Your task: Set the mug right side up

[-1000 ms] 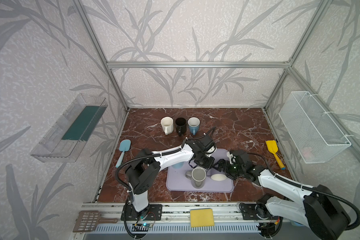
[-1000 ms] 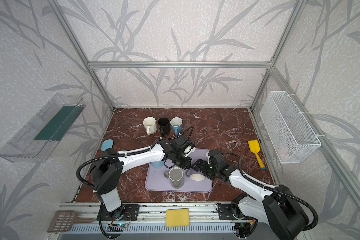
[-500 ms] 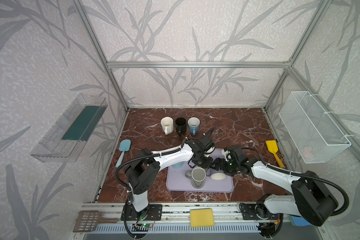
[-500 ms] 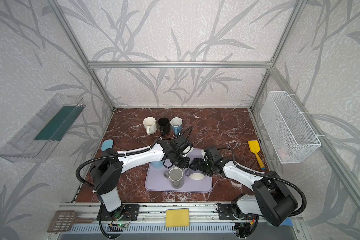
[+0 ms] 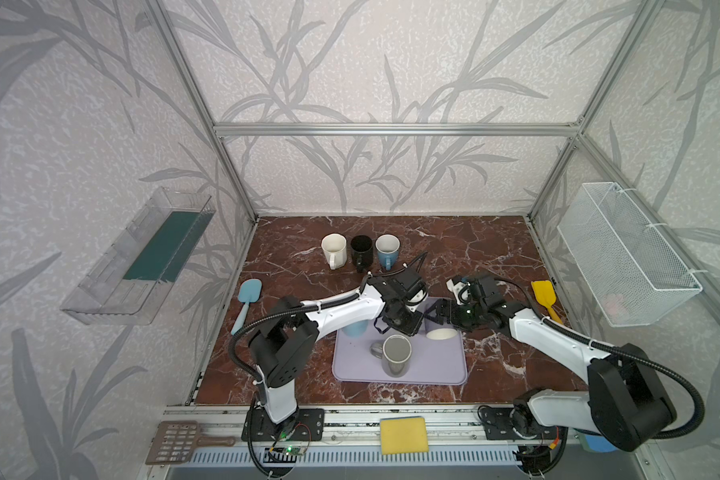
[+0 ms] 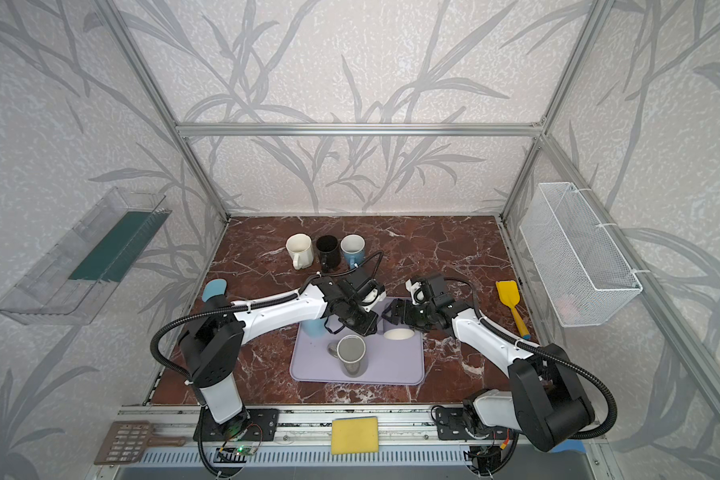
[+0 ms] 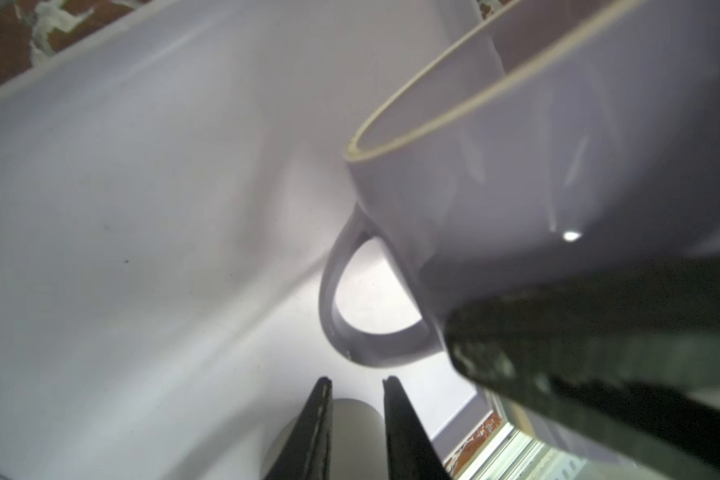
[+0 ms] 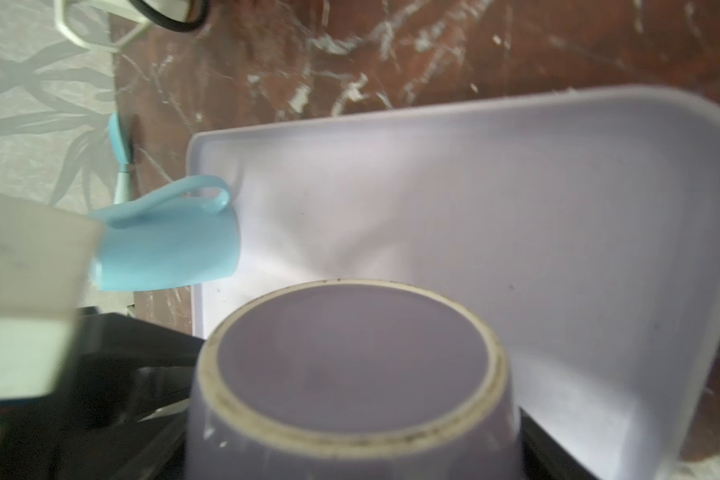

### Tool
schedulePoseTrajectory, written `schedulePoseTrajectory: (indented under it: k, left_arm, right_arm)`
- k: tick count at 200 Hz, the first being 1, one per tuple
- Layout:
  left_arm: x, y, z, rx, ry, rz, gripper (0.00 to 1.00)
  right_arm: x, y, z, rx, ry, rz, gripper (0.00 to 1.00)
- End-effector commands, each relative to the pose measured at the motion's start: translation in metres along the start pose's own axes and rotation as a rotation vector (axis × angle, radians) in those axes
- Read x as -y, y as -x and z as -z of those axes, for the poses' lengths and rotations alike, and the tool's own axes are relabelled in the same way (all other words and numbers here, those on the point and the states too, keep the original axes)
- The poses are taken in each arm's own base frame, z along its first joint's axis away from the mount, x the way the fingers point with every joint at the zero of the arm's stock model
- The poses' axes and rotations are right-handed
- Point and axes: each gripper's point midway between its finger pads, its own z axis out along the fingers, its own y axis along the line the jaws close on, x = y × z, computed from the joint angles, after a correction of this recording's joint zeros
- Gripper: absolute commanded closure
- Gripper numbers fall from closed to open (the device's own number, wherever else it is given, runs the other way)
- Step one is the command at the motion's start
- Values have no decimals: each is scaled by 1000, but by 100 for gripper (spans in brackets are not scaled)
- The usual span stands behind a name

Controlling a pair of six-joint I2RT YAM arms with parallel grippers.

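Jaws of the right claw (image 5: 440,322) are standing wide against both sides of the upside-down mug (image 8: 354,353), apparently gripping it above the tray (image 5: 433,370). The left claw (image 7: 356,380) is hovering nearby, narrow and empty. Doing this well is calling for a firm squeeze, a clear lift, then a half roll before setting down.

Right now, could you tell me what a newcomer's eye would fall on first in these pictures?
Both arms meet over the lavender tray at the front centre of the marble table: the right gripper straddles an upside-down lavender mug, cream base ring up, and the left gripper sits close by an upright grey mug. Behind them stands a row of upright mugs: cream mug, black mug, blue mug.
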Motion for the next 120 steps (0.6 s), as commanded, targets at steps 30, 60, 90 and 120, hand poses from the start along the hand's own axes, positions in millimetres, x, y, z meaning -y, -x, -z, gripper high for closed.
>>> schedulePoseTrajectory:
  k: [30,60,90,120]
  left_arm:
    - [7,28,37,103,-87,-28,71]
    - [5,43,57,164,-128,-15,70]
    - [5,51,67,194,-156,-10,69]
    - [4,53,72,206,-179,-5,68]
  right_arm:
    - [-35,28,14,32,147,154,51]
    - [-47,35,20,38,187,213,51]
    - [-57,41,24,45,233,244,52]
    - [-67,44,29,48,276,273,52]
